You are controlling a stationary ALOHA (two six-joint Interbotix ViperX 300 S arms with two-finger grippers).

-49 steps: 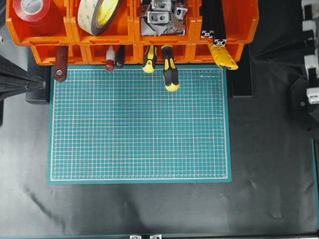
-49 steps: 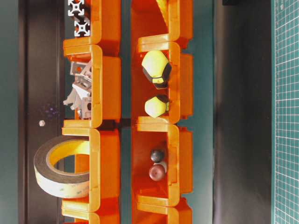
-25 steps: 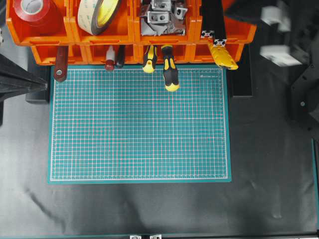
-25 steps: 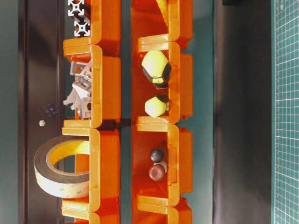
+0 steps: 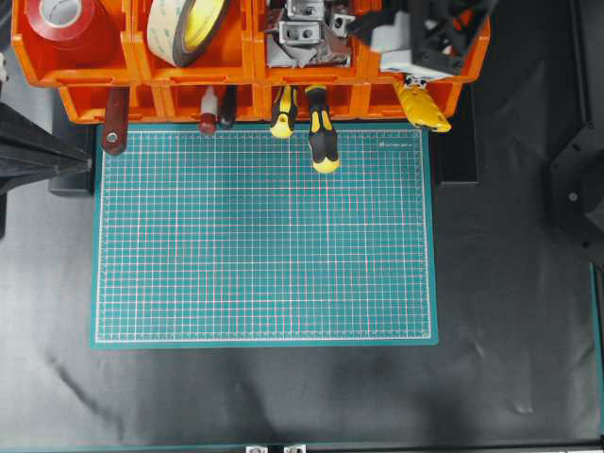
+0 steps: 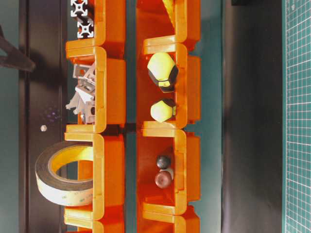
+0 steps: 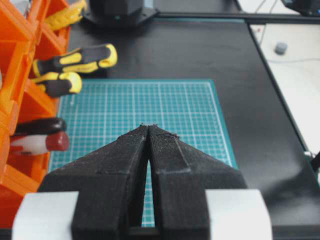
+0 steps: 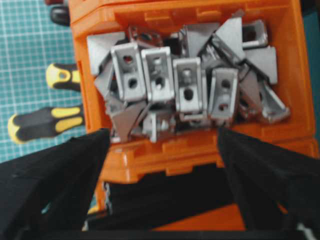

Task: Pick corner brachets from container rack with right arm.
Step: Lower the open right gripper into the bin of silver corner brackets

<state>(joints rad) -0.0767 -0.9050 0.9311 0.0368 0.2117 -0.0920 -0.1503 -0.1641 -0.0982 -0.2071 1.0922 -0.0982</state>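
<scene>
The brackets [image 8: 190, 90] lie in a heap in a top bin of the orange rack [image 5: 226, 66], and the right gripper [image 8: 160, 150] hangs just beside them, jaws wide and holding nothing, so I think it must next dip down and pinch one.

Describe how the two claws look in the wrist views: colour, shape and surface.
The left claw has two matte black wedge-shaped fingers with a rough, grainy texture, tapering to thin tips, mounted on white blocks at the base. The right claw shows the same black tapered fingers, blurred at the frame edges. In the overhead view the right arm's head is a black open frame with a white block.
</scene>
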